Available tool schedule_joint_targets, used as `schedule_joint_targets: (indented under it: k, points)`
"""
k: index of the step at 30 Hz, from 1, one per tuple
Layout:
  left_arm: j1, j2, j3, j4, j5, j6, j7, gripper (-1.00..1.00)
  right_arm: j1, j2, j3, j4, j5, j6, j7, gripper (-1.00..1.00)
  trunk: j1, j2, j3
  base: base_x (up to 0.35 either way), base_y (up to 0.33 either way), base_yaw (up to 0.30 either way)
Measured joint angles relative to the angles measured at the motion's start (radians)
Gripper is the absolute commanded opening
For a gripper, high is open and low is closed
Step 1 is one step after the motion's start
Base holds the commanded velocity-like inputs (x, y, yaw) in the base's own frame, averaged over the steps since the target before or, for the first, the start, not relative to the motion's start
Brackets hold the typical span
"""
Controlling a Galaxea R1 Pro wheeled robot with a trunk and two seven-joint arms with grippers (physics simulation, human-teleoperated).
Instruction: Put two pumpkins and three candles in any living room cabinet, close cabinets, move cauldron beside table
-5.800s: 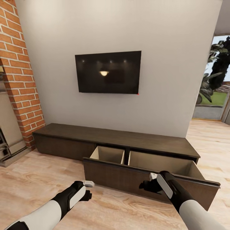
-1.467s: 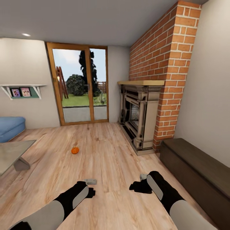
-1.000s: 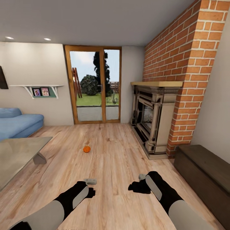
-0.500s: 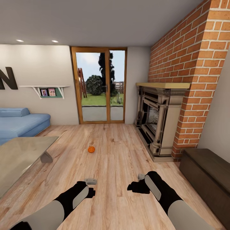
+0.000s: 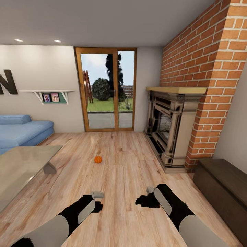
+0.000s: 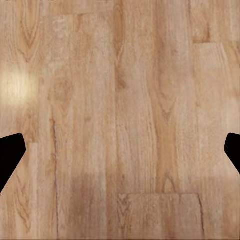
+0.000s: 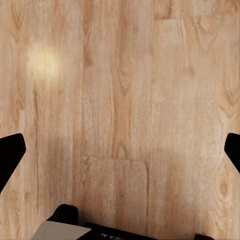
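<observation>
Head view shows you a living room with a light wood floor [image 5: 120,171] running from your arms to a glass door [image 5: 106,91] at the far wall. A tall brick wall [image 5: 202,68] stands along the right side, and a pale fireplace [image 5: 169,127] sits at its foot. Just past the bricks, at the right edge of the floor, you see one end of the dark brown cabinet [image 5: 223,181]. Its flat top is bare and the end you can see has no drawer pulled out. At the left edge of the floor is a blue sofa [image 5: 20,132], and nearer to you a low glass counter [image 5: 20,168]. A small white shelf [image 5: 48,96] with pictures hangs on the far wall above the sofa.

One pumpkin [image 5: 98,159] sits on the floor by itself. It is out in the middle, between the glass counter and the fireplace, and well apart from the cabinet and from both your arms.

Your left gripper [image 5: 97,195] and your right gripper [image 5: 150,189] hang low over the floor, near each other. In the left wrist view the black fingertips [image 6: 10,155] sit far out at both sides with only floor between them, so that gripper is spread wide and holds nothing. The right wrist view shows the same wide gap between its fingertips [image 7: 10,152].
</observation>
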Motion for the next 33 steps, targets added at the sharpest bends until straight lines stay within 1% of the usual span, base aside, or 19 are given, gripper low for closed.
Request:
schedule_joint_targets:
  k: [7, 17, 22, 26, 33]
  points:
    - [0.000, 0.000, 0.000, 0.000, 0.000, 0.000, 0.000, 1.00, 0.000, 0.002, 0.027, 0.000, 0.000, -0.001, 0.000, 1.00, 0.000, 0.000, -0.009, 0.313, 0.007, 0.002]
    - [0.000, 0.000, 0.000, 0.001, 0.000, -0.002, 0.001, 1.00, 0.000, 0.006, 0.032, 0.000, 0.000, -0.002, 0.000, 1.00, 0.000, 0.000, -0.021, 0.334, 0.001, 0.036]
    - [0.000, 0.000, 0.000, 0.002, 0.000, -0.002, 0.001, 1.00, 0.000, 0.007, 0.032, 0.000, 0.000, -0.003, 0.000, 1.00, 0.000, 0.000, -0.023, 0.336, 0.000, 0.023]
    - [0.000, 0.000, 0.000, 0.000, 0.000, -0.003, 0.002, 1.00, 0.000, 0.008, 0.034, 0.000, 0.000, -0.003, 0.000, 1.00, 0.000, 0.000, -0.023, 0.336, 0.000, 0.185]
    - [0.000, 0.001, 0.000, 0.001, 0.000, -0.003, 0.001, 1.00, 0.000, 0.008, 0.034, 0.000, 0.000, -0.004, 0.000, 1.00, 0.000, 0.000, -0.023, 0.336, 0.000, 0.265]
